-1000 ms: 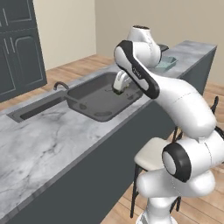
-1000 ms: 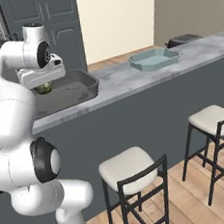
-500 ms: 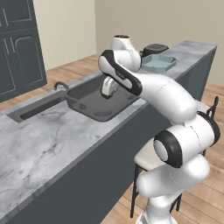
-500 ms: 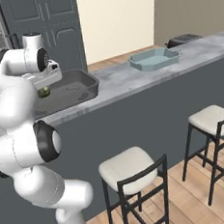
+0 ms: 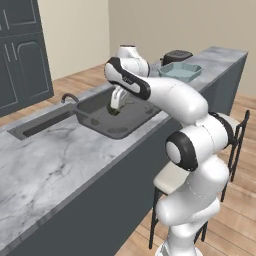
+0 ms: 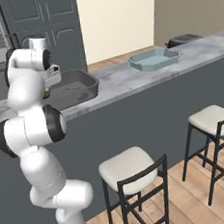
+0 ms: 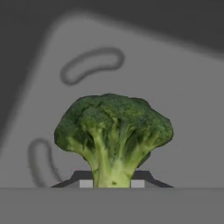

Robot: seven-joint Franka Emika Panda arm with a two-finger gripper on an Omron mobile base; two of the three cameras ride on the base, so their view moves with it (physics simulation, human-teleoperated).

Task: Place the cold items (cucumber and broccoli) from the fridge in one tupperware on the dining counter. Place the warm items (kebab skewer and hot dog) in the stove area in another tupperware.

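Gripper: two-finger gripper [image 5: 114, 109] hangs low over the dark recessed sink basin [image 5: 100, 120], fingers pinching the stalk of the green broccoli head [image 7: 114, 133].
Broccoli: clamped between the dark finger tips, stalk between them, crown sticking out sideways; its long axis runs across the gripper's.
Tupperware: pale blue-green rectangular tupperware tray [image 5: 181, 71] sits on the grey marble dining counter [image 5: 60, 165], well apart from the gripper, to the right along the counter in the left base view.
Coming move, judged: lower further into the sink, then set the broccoli down in the basin.
Right base view: tray [image 6: 154, 58] lies far right of the hand.
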